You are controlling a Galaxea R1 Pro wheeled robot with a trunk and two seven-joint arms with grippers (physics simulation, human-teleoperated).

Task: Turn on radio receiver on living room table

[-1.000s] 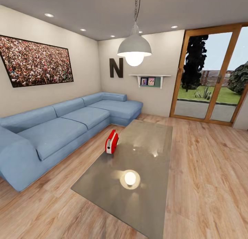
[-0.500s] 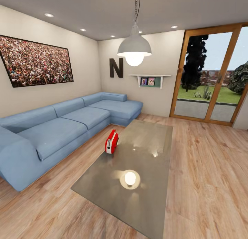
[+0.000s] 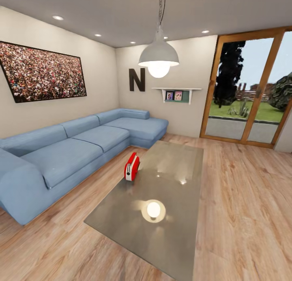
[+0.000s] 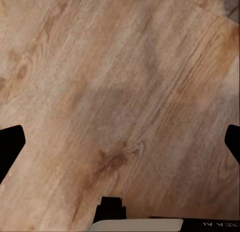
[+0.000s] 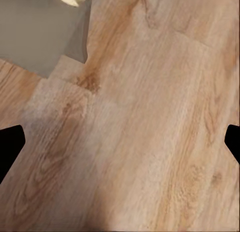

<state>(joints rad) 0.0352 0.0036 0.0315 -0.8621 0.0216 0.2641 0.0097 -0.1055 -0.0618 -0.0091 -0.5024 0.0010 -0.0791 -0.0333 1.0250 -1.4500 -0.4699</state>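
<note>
Above plank floor [image 4: 120, 91], left tool [image 4: 120, 142] spread.

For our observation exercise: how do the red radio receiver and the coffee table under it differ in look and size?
The radio receiver is small, bright red and stands upright; the table is long, low, flat and grey-brown. The table's glossy top mirrors the pendant lamp; the radio looks far less reflective. Both are roughly rectangular.

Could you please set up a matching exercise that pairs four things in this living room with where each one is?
Things:
1. radio receiver
2. pendant lamp
3. sofa
4. letter N

Places:
A. on the far wall beside the small shelf
B. along the wall under the crowd picture
C. on the coffee table, at its sofa-side edge
D. hanging from the ceiling above the table

Pairs: 1-C, 2-D, 3-B, 4-A
</note>
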